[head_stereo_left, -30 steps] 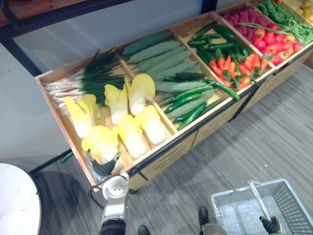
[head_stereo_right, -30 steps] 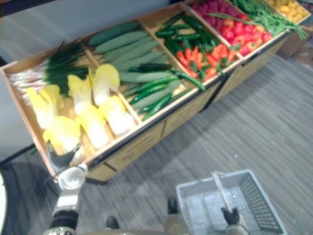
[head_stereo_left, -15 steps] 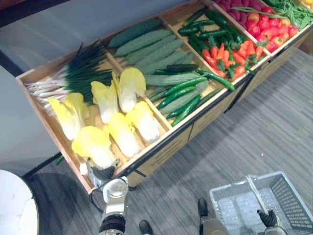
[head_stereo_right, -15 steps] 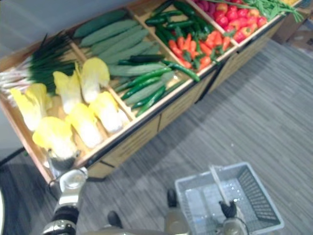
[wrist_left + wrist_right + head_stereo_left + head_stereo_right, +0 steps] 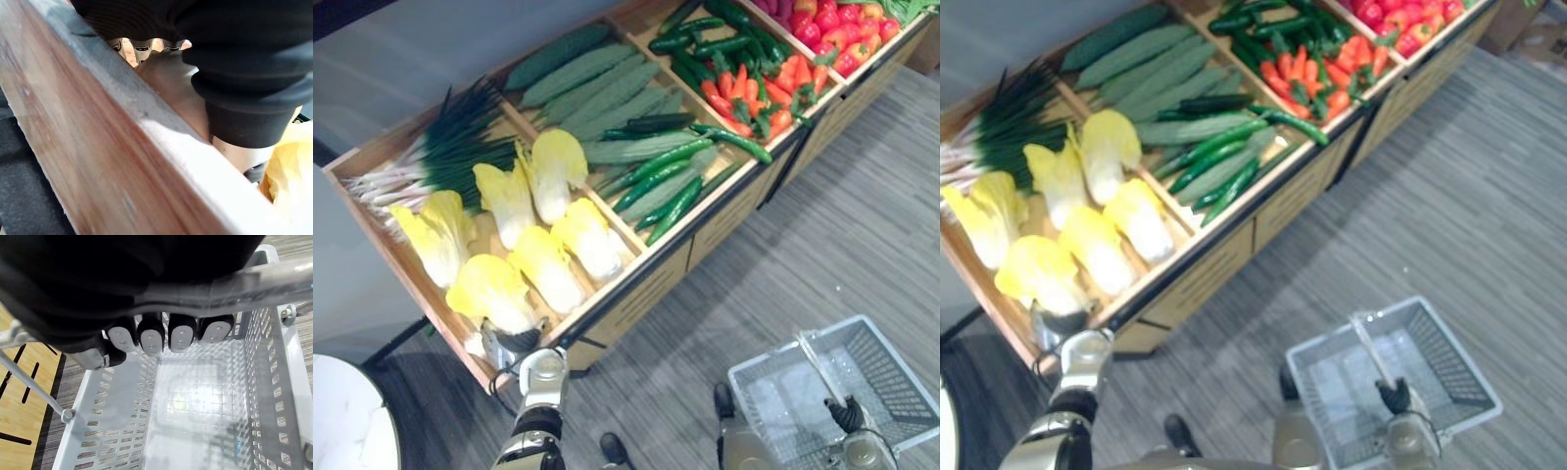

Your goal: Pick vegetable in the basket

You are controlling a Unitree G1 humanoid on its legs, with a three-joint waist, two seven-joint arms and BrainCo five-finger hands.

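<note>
Cabbage (image 5: 489, 292) likely light, bruisable, best cupped at base; left robot hand (image 5: 514, 345) grip untellable, right robot hand (image 5: 151, 339) clasping basket handle (image 5: 813, 360).

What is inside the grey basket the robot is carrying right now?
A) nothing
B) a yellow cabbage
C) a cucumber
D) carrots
A: the grey basket, held in the right hand, has a bare mesh floor with no vegetable lying in it.
</note>
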